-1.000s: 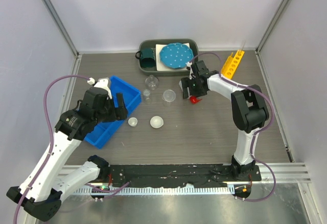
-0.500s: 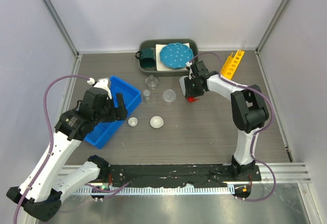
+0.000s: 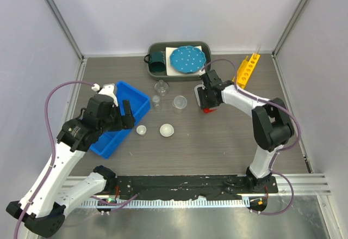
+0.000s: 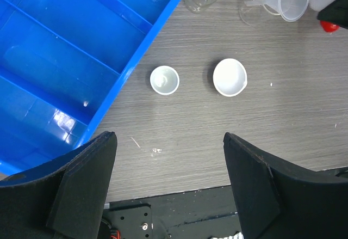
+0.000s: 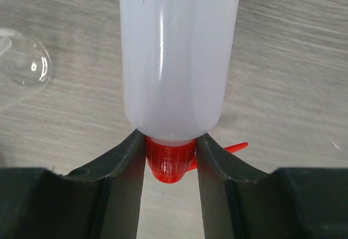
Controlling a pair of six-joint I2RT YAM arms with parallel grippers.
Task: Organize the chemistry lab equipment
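My right gripper point(image 3: 206, 99) is shut on the red cap point(image 5: 169, 161) of the white squeeze bottle point(image 5: 179, 54), right of the table's middle; its red nozzle point(image 3: 206, 108) sticks out below the fingers. My left gripper point(image 3: 126, 114) is open and empty, high over the table point(image 4: 169, 141) beside the blue bin. Two small round dishes point(image 4: 165, 80) point(image 4: 230, 77) lie ahead of it. A clear flask point(image 3: 161, 87), a smaller clear flask point(image 3: 156, 102) and a funnel in a beaker point(image 3: 180, 102) stand mid-table. The yellow holed rack point(image 3: 247, 68) lies at the back right.
A blue divided bin point(image 3: 132, 102) sits at the left, partly under my left arm. A grey tray point(image 3: 154, 74) at the back holds a teal mug point(image 3: 157, 60) and a blue dotted plate point(image 3: 187, 58). The enclosure walls close in the left, back and right sides.
My right arm's elbow has swung right and its wrist has turned, and its gripper has closed on the bottle at about the same spot. The left arm has barely moved.
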